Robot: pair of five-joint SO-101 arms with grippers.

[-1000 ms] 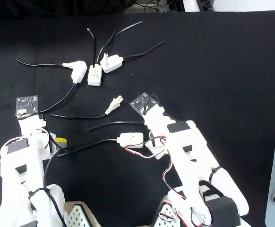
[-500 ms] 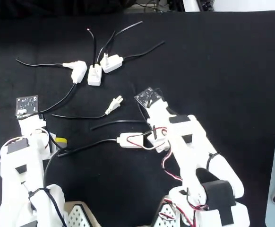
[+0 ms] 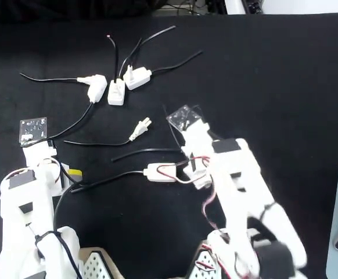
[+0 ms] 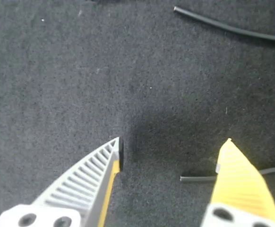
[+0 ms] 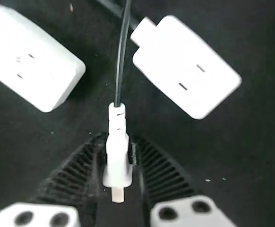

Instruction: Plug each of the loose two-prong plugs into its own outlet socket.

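1. Far left is my left gripper point(image 4: 173, 140). The grey finger and the yellow finger are spread wide, with nothing held between them. The cut end of a thin black cord point(image 4: 196, 178) lies just beside the yellow finger, not touching it.
2. In the high view, farther up the table, there's a white angled plug body point(image 3: 97, 87) with black cords coming off it. Just beside it sits a white rectangular outlet block point(image 3: 116, 92), and a second white outlet block point(image 3: 137, 77) sits close to that one's corner.
3. In the middle, the small white loose two-prong plug point(image 3: 140, 128) lies flat on the cloth. Its cord trails off toward my left arm point(image 3: 24, 197), and it's well apart from both grippers.
4. A third white outlet block point(image 3: 160, 172) sits right against my right arm point(image 3: 238, 180), with the arm's red wires point(image 3: 178, 179) looping over it.
5. On my right gripper point(image 5: 117, 139), the black ribbed fingers are clamped on a white moulded two-prong plug point(image 5: 116, 163). It's held lengthwise, and its black cord runs out past the fingertips.
6. The right wrist view gives the close-up of that grip. It also shows a slotted white block point(image 5: 31, 66) and another slotted white block point(image 5: 187, 71), one on either side of the cord and both apart from the plug. From above, those fingers are tucked under the clear wrist plate point(image 3: 183, 119), so I can't tell which blocks those are.
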